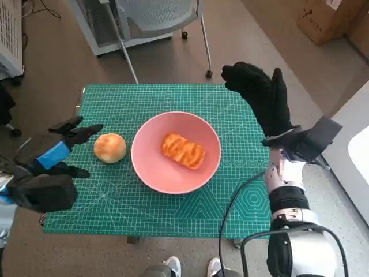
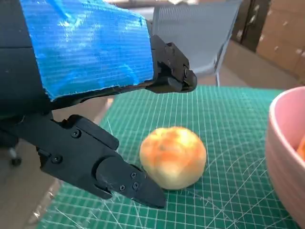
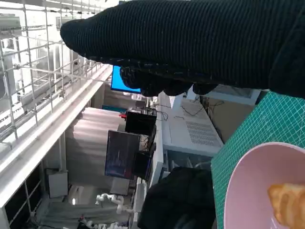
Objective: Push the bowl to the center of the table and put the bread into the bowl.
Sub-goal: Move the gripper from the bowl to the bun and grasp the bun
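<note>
A pink bowl [image 1: 176, 153] sits near the middle of the green cutting mat [image 1: 155, 98], with a braided orange pastry [image 1: 183, 150] lying inside it. A round golden bread roll [image 1: 110, 148] rests on the mat just left of the bowl, apart from it. My left hand [image 1: 52, 158] hovers at the mat's left edge with its fingers spread toward the roll, holding nothing; the left wrist view shows the roll [image 2: 174, 156] between its black fingers [image 2: 119, 179], untouched. My right hand [image 1: 259, 95] is raised flat at the bowl's right, empty. The bowl's rim [image 3: 243, 176] and the pastry [image 3: 288, 205] show in the right wrist view.
A grey chair [image 1: 155, 17] stands beyond the table's far edge. A cardboard box [image 1: 328, 20] lies on the floor at the far right. A person's shoes [image 1: 193, 266] show below the table's near edge.
</note>
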Tool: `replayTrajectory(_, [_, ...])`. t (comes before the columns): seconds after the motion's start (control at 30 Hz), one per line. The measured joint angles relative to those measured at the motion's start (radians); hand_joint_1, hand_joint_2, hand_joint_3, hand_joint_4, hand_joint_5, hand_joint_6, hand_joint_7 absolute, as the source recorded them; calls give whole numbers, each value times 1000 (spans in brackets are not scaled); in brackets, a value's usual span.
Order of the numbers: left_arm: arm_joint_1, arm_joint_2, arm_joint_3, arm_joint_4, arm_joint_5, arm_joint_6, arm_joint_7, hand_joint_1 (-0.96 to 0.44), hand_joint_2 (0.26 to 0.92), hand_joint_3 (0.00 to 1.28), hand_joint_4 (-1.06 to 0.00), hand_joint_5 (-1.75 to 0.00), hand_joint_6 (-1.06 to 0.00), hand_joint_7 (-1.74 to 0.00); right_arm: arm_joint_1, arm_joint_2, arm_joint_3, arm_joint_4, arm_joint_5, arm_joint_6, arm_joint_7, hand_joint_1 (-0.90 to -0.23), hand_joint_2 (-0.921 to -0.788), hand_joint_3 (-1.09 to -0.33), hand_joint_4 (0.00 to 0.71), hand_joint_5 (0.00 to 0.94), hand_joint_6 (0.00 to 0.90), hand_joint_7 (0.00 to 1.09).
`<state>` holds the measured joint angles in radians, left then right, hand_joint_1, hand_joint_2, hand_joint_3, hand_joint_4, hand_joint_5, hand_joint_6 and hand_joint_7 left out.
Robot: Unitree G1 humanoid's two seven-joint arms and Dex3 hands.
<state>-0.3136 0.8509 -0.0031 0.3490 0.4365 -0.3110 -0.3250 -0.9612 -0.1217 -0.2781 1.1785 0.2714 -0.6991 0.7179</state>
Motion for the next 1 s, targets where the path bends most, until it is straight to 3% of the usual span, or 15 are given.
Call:
replayTrajectory(0.7, [-232,-130,-166,289,75,-3,85,-323,746,0,-117,-2,-285,-4,-1,-31,-23,-2,5,27,18,-670,-921,-690,172,4,339,26])
replayTrajectory(1.0, [-295,-151,-225,370,108,6,89,-139,745,0,-128,-2,-313,-12,-1,-34,-32,-2,9,34,21,-677,-921,-647,190,8,358,27])
